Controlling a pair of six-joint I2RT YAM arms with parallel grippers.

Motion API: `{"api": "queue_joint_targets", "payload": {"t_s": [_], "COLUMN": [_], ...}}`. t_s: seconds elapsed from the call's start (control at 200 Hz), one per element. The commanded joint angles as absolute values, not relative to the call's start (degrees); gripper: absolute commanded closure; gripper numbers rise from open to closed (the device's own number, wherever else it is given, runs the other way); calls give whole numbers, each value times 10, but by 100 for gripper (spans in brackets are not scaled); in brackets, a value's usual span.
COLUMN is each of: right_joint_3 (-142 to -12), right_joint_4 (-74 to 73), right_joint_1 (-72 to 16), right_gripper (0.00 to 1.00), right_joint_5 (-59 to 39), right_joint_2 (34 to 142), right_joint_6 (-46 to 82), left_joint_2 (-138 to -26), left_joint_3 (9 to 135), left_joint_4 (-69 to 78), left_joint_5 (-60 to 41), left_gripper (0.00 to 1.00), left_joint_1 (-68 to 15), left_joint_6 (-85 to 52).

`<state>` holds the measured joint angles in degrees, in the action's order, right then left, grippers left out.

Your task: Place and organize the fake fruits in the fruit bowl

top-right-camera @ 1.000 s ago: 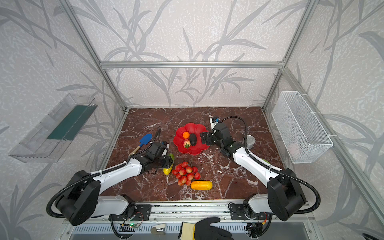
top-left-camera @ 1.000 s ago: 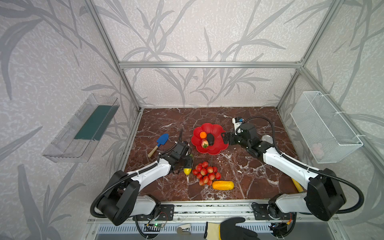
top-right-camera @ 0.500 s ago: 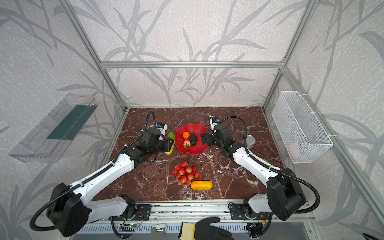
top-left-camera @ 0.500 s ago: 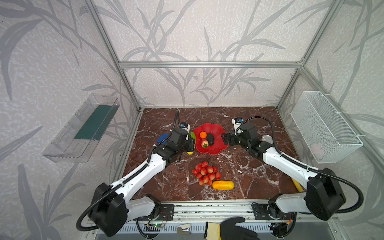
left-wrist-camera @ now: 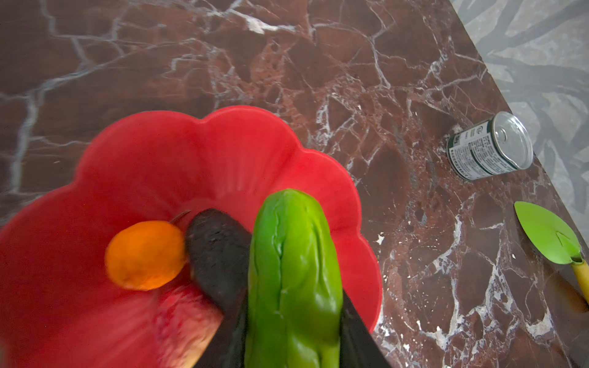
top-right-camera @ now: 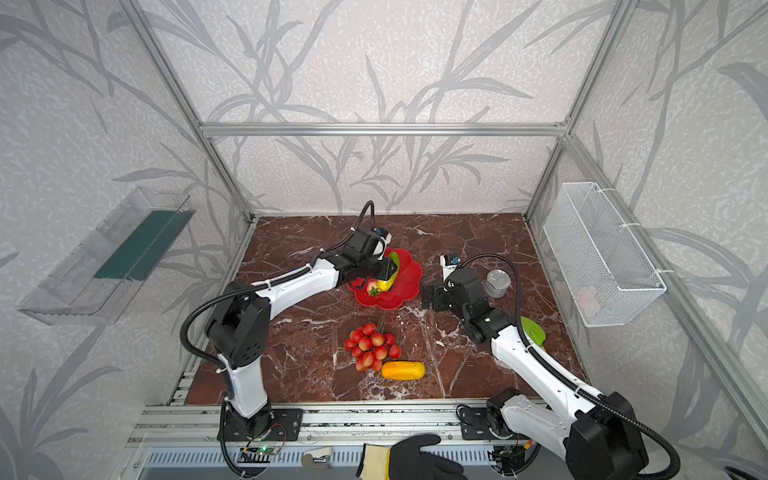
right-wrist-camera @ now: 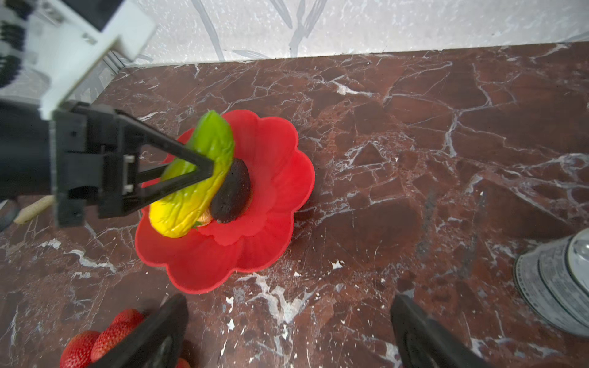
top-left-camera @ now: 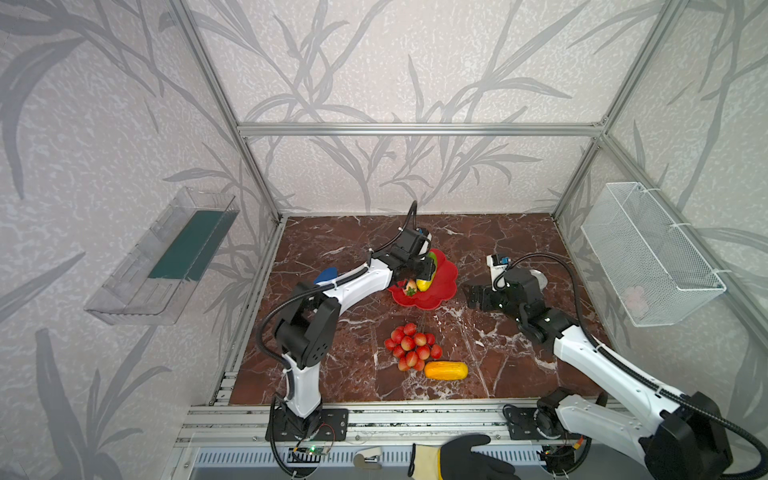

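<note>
LEFT ARM DELIVERS: The left gripper (right-wrist-camera: 205, 164) pinches a green-and-yellow fruit (right-wrist-camera: 216, 140) across its middle and holds it tilted over the red bowl (right-wrist-camera: 271, 153), close to the avocado (right-wrist-camera: 232, 191); whether the two touch cannot be told. An orange (left-wrist-camera: 145, 255) and a strawberry (left-wrist-camera: 188, 318) already lie in the bowl. Toward the front of the table, well apart from the bowl, wait the grape bunch (top-left-camera: 411, 347) and, just beside it, a yellow-orange fruit (top-left-camera: 445, 370). The right gripper (right-wrist-camera: 288, 299) hangs empty beside the bowl, jaws spread wide. The step appears to be setting the fruit down. It would go best lowered flat into the bare side of the bowl, alongside the avocado rather than on it. It should be let go only once it rests, since a tilted drop could roll it over the shallow rim. Room should be kept for the two fruits outside.
</note>
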<state>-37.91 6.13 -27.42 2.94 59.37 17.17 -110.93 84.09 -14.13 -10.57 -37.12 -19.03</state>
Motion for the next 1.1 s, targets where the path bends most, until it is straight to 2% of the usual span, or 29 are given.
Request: {"api": "queue_joint_targets", "payload": {"t_s": [0.0, 0.25, 0.345, 0.43, 0.495, 0.79, 0.955, 1.095], "right_joint_3": [-358, -342, -339, -339, -341, -338, -330, -323], "right_joint_4": [98, 123, 133, 141, 148, 170, 177, 187], "right_joint_1": [-273, -273, -273, -273, -273, -293, -390, -472], "right_gripper": [1, 1, 1, 1, 1, 1, 1, 1], "right_joint_5": [26, 7, -3, -11, -20, -121, -99, -67], "right_joint_2": [567, 544, 542, 541, 539, 537, 543, 553], "right_joint_6": [183, 184, 180, 175, 172, 142, 112, 101], "left_joint_2": [-1156, -1239, -1246, -1241, -1227, -1072, -929, -835], "left_joint_3": [892, 956, 963, 964, 963, 888, 724, 619], "left_joint_4": [-184, -211, -210, -210, -210, -90, 97, 141], "left_joint_5": [-101, -85, -92, -89, -91, -76, 19, 102], "left_gripper": [72, 69, 60, 45, 41, 37, 32, 23], "left_joint_1": [-383, -384, -384, -384, -384, -385, -384, -382], "left_joint_6": [-181, -205, -214, -216, -217, -232, -235, -219]}}
